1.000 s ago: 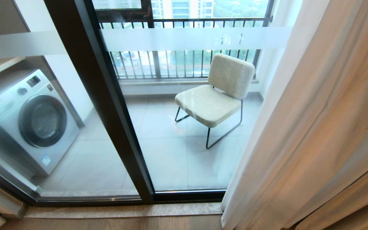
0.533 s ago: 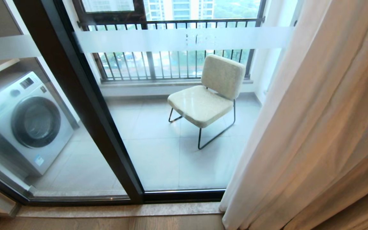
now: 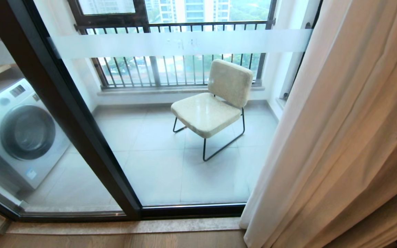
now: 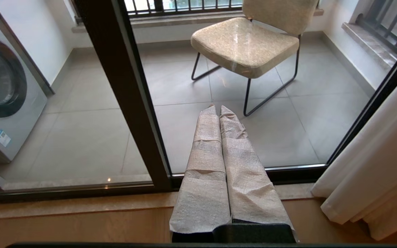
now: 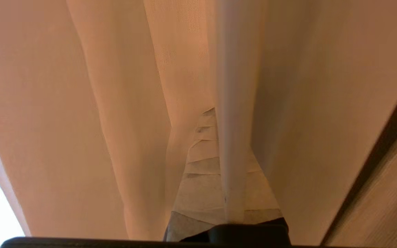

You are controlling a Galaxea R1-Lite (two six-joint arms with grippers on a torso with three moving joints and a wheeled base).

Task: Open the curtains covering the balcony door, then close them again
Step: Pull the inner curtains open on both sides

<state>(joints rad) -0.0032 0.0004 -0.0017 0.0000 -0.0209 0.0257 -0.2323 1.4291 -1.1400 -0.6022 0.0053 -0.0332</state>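
The beige curtains point(image 3: 339, 137) hang bunched at the right of the head view, with a sheer white layer along their left edge. The balcony door point(image 3: 67, 113) stands uncovered: glass panels in dark frames, crossed by a frosted band point(image 3: 184, 43). My right gripper point(image 5: 224, 117) is buried in the curtains point(image 5: 115, 103), shut on a pale fold that runs between its taped fingers. It does not show in the head view. My left gripper point(image 4: 218, 108) is shut and empty, held low and pointing at the door glass, left of the curtains point(image 4: 377, 162).
Behind the glass are a washing machine point(image 3: 19, 134) at the left, a cream chair point(image 3: 212, 106) on thin metal legs, and a balcony railing point(image 3: 171, 69). A stone sill point(image 3: 126, 225) runs along the foot of the door, with wood floor in front.
The whole head view has shifted: the door frame, washing machine and chair slid left in the picture, so the camera has moved right. The curtains stay at the picture's right.
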